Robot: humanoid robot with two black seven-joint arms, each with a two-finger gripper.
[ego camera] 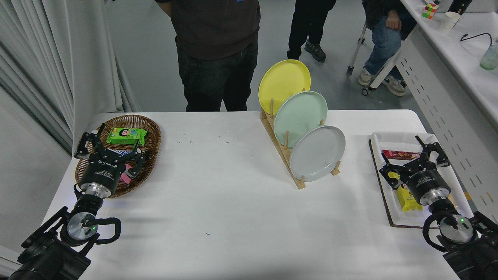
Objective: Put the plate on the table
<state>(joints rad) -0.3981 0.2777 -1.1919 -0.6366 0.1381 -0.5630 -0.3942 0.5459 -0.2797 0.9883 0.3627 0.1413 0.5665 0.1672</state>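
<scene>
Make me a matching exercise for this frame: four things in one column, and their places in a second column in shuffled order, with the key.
Things:
1. grey plate
2. yellow plate
3. green snack pack
4. right pincer

Places:
A. in the wicker basket at the table's left
B. front slot of the wooden rack, nearest the camera
C. over the white tray at the table's right
D. rear slot of the rack, farthest from the camera

Pairs: 1-B, 2-D, 3-A, 4-C
</scene>
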